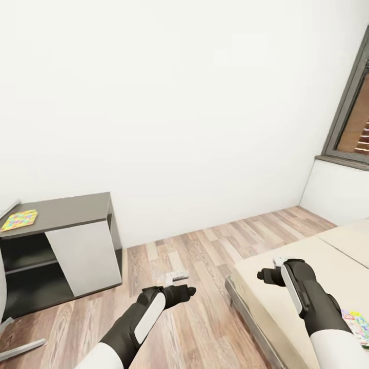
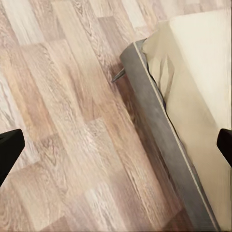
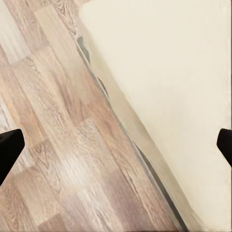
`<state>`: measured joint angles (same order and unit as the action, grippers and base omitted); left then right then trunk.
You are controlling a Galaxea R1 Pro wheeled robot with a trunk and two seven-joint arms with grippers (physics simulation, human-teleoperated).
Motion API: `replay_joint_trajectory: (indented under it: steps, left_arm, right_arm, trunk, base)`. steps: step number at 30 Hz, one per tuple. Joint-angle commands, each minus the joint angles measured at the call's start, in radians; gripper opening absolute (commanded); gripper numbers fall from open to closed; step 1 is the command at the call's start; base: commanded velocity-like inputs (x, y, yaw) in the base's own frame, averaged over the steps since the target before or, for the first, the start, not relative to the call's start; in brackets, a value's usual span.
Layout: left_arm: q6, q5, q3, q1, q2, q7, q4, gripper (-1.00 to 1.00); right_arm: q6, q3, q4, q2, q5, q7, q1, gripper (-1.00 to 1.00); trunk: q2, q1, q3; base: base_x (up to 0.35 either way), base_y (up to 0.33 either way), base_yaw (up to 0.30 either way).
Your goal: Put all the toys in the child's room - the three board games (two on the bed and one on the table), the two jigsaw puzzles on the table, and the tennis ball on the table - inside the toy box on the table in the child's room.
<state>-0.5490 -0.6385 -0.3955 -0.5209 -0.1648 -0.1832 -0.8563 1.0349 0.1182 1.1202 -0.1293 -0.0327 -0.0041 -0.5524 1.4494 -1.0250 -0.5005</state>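
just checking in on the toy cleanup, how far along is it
Nothing looks done. Both grippers, left and right, are open and empty, over the floor and the bed edge. A puzzle lies on the dark cabinet, and a printed game box on the bed waits.

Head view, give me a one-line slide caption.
Both arms held out over the wood floor between a dark cabinet bearing a puzzle and the bed.
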Motion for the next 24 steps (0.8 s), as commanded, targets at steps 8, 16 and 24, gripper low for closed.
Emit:
replay_joint_trajectory:
  steps: [8,16,24]
  left_arm:
    - [-0.002,-0.010,-0.007,0.001,0.002,-0.010,-0.024,1.00]
    - [-0.002,-0.009,-0.010,0.009,0.003,-0.015,-0.055,1.00]
    - [-0.002,-0.009,-0.010,0.018,0.004,-0.009,-0.071,1.00]
  right_arm:
    - [0.005,0.008,0.002,-0.006,-0.004,0.000,-0.001,1.00]
    - [0.004,0.010,0.004,-0.008,-0.004,0.000,-0.001,1.00]
    - [0.004,0.011,0.004,-0.008,-0.004,0.000,-0.001,1.00]
  trunk:
    - [0.001,0.000,-0.001]
    - [0.001,0.000,-0.001]
    - [0.001,0.000,-0.001]
  base:
    - [0.000,0.000,-0.281]
    - [0.000,0.000,-0.281]
    - [0.000,0.000,-0.281]
